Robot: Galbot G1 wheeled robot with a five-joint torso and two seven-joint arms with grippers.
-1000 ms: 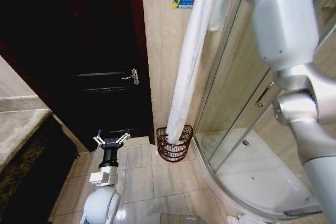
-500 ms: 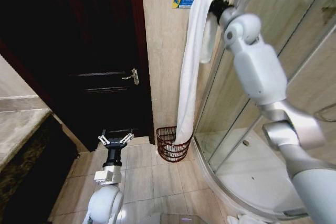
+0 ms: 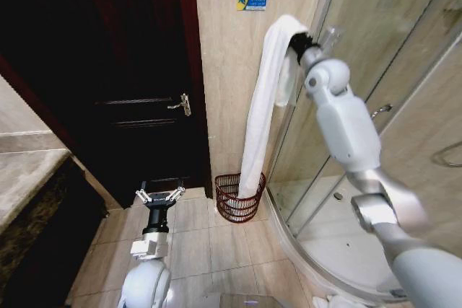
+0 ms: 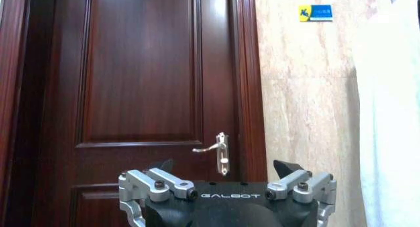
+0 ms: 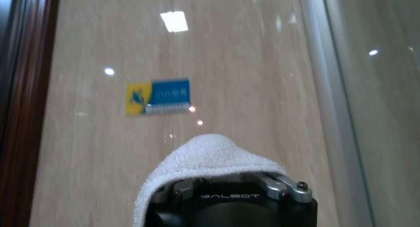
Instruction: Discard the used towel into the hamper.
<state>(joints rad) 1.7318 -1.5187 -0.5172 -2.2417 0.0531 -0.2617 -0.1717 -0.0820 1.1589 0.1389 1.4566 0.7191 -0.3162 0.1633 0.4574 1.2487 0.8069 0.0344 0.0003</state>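
One long white towel [image 3: 261, 113] hangs from the raised right gripper [image 3: 297, 41], clamped at its top, with its tail dipping into the hamper [image 3: 239, 198] by the wall. Lowering is under way; release comes next. The left gripper [image 3: 159, 196] waits low, fingers spread wide

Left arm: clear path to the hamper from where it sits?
Probably yes. The left claw hangs open, low over the floor tiles beside the hamper, with bare floor between them. The towel, held up by the right claw, dangles into the hamper and crowds its opening.
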